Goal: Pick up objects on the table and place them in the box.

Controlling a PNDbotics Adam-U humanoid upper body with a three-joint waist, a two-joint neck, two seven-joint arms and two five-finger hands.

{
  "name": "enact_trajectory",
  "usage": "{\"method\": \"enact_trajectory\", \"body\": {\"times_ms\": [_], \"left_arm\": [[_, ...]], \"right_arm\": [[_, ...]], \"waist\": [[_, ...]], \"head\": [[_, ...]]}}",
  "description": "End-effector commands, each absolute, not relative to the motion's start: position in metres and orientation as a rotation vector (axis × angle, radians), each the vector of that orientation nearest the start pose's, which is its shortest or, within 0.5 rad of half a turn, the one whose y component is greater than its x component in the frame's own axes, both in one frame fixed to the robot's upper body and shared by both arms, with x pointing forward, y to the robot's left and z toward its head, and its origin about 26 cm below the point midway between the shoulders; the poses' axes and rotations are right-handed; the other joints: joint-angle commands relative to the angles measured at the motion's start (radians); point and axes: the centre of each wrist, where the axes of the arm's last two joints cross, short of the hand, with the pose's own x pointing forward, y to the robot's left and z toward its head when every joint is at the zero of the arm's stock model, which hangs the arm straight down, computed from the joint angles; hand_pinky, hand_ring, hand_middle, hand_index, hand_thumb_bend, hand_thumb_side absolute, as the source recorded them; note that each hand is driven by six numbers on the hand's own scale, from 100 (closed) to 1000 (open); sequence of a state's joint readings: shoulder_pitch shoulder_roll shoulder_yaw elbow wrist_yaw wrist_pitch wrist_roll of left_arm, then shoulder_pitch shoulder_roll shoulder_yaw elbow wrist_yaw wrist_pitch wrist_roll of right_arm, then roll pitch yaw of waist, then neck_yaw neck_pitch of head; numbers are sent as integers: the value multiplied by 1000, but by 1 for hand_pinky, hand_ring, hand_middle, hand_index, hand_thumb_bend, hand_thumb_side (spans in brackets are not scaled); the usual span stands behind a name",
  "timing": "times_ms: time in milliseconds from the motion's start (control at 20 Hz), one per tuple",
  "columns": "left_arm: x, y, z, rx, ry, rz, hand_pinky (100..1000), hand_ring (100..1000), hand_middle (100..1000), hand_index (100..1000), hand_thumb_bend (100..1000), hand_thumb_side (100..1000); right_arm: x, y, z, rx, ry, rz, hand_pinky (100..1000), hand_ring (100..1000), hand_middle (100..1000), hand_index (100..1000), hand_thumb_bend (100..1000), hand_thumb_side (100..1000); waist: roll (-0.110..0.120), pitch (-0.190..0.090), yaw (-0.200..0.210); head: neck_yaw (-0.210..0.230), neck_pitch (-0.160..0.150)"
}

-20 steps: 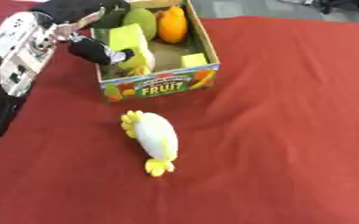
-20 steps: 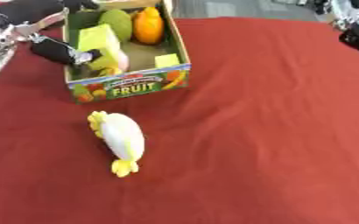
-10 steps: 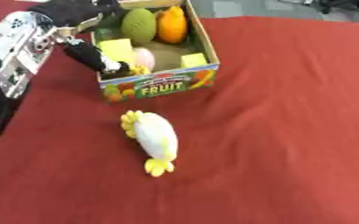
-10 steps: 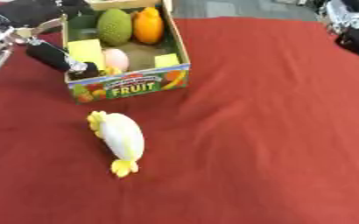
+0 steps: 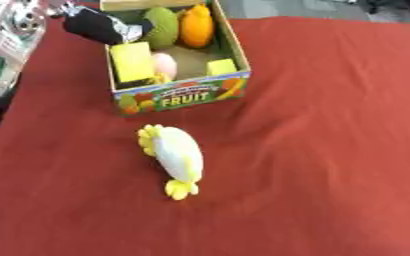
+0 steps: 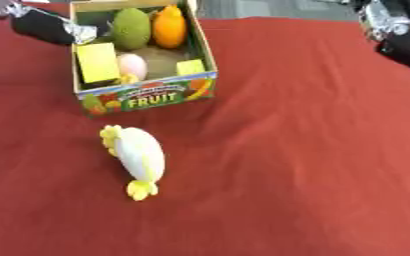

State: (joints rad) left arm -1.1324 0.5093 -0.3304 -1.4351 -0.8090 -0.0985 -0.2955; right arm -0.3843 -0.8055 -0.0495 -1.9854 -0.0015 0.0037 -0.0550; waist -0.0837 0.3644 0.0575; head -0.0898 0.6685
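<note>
The left robot hand (image 5: 99, 26) hovers beside the box (image 5: 178, 95), its fingers unclear; a white-and-yellow plush (image 5: 177, 159) lies on the worktop (image 5: 331, 150).

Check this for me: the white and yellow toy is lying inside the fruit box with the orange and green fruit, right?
Not quite. The toy lies on the red cloth in front of the box, not inside it, as the left eye view shows. The orange fruit and green fruit are in the box.

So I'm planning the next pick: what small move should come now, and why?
Probably bring the left hand from the box's far-left rim toward the white-and-yellow toy: it is the only item lying on the red cloth, just in front of the box.
</note>
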Motion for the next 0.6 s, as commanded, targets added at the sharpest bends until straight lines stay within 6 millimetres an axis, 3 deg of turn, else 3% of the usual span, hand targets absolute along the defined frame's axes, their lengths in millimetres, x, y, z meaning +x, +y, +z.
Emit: {"method": "enact_trajectory", "body": {"times_ms": [50,350,600], "left_arm": [[385,171,366,-1325,2439,1811,912,906,816,917,364,586],[360,165,328,-1021,2285,2009,903,890,811,912,359,595],[334,168,308,-796,2144,2159,911,899,829,921,372,617]], "right_arm": [[288,-328,298,-697,-2310,744,913,882,594,834,100,477],[287,-329,299,-710,-2313,741,913,882,594,834,100,475],[287,-330,299,-712,-2310,743,914,882,594,834,100,475]], "waist": [[13,-25,3],[20,-30,15],[22,-33,20]], "head": [[-16,6],[-35,-2],[-47,-14]]}}
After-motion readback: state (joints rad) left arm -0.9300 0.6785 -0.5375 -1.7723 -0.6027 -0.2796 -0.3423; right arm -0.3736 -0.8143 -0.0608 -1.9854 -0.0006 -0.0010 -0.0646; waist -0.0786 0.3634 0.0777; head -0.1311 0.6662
